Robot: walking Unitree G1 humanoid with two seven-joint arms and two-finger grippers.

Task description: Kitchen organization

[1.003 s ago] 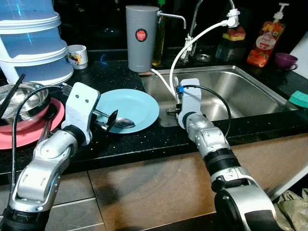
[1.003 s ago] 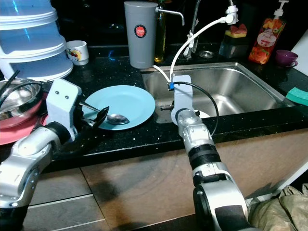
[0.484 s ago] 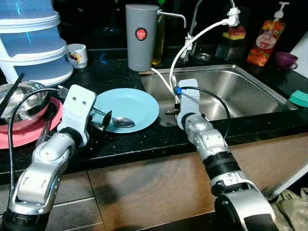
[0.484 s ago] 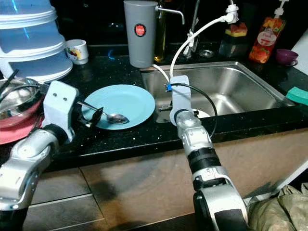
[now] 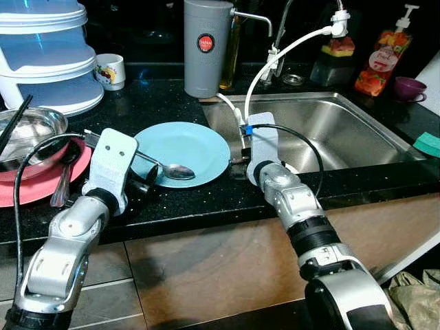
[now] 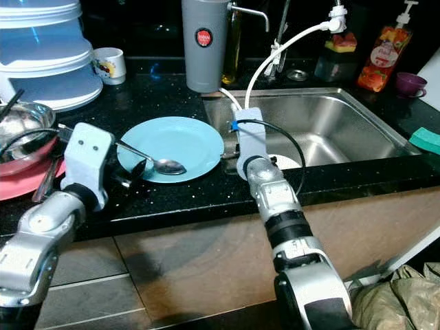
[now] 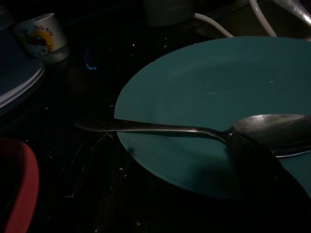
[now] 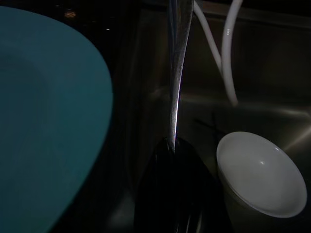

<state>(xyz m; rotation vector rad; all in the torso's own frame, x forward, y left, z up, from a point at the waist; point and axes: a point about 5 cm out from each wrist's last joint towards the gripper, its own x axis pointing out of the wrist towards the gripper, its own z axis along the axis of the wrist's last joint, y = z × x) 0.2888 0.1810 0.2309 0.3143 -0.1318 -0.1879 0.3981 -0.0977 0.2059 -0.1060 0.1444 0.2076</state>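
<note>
A light blue plate [image 5: 196,141] lies on the black counter, left of the steel sink [image 5: 357,130]. A metal spoon [image 5: 175,170] rests on the plate, and its handle sticks out past the plate's left rim [image 7: 121,127]. My left gripper [image 5: 148,184] is open just off the plate's near-left edge, with one black finger [image 7: 257,165] beside the spoon's bowl. My right gripper [image 8: 171,143] is at the sink's left rim, shut on a slim silver utensil [image 8: 177,73]. A white bowl [image 8: 262,174] sits in the sink beneath it.
A steel bowl [image 5: 27,130] sits on a red plate [image 5: 34,189] at the left, below stacked white containers [image 5: 48,62]. A mug [image 5: 110,71], a grey jug [image 5: 206,48], a hose [image 5: 289,51], a soap bottle [image 5: 381,62], a purple cup [image 5: 408,87] and a green sponge [image 5: 430,143] ring the sink.
My left gripper has drawn back toward me off the plate's rim while the spoon stays on the plate. The right gripper holds its place at the sink edge. The camera shifted slightly.
</note>
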